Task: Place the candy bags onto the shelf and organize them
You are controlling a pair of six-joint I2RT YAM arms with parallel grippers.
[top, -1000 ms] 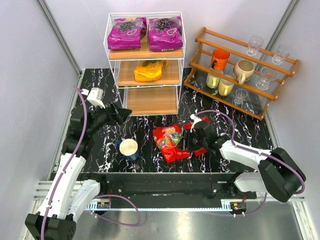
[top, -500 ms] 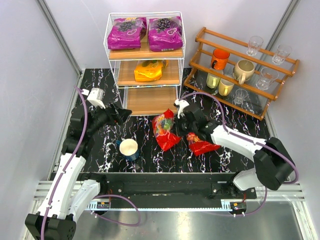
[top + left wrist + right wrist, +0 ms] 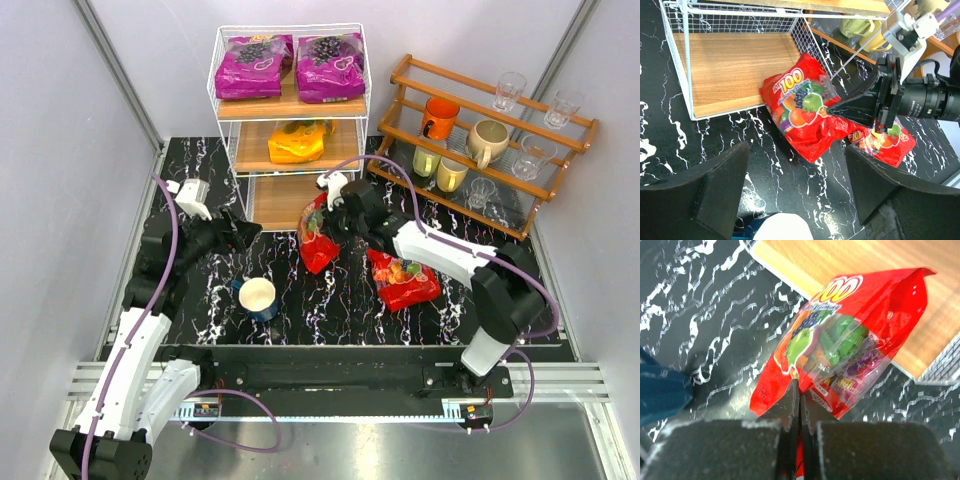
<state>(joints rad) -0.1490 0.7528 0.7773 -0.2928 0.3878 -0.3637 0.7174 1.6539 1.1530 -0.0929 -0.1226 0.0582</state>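
My right gripper (image 3: 335, 222) is shut on a red candy bag (image 3: 317, 240) and holds it off the table at the mouth of the bottom tier of the white wire shelf (image 3: 288, 110). The bag shows in the right wrist view (image 3: 840, 345) and in the left wrist view (image 3: 802, 107). A second red candy bag (image 3: 403, 279) lies flat on the table to the right. Two purple-magenta bags (image 3: 252, 66) (image 3: 331, 66) lie on the top tier, an orange-yellow bag (image 3: 297, 141) on the middle tier. My left gripper (image 3: 248, 231) is open and empty, left of the shelf's front.
A white-and-blue cup (image 3: 258, 297) stands on the black marbled table near my left gripper. A brown stepped rack (image 3: 480, 140) with mugs and glasses stands at the back right. The bottom shelf board (image 3: 735, 67) is bare.
My right gripper has lifted one red bag and carried it up and left, from the table's middle to the shelf's bottom tier. The other red bag stayed on the table. The left arm has not moved.
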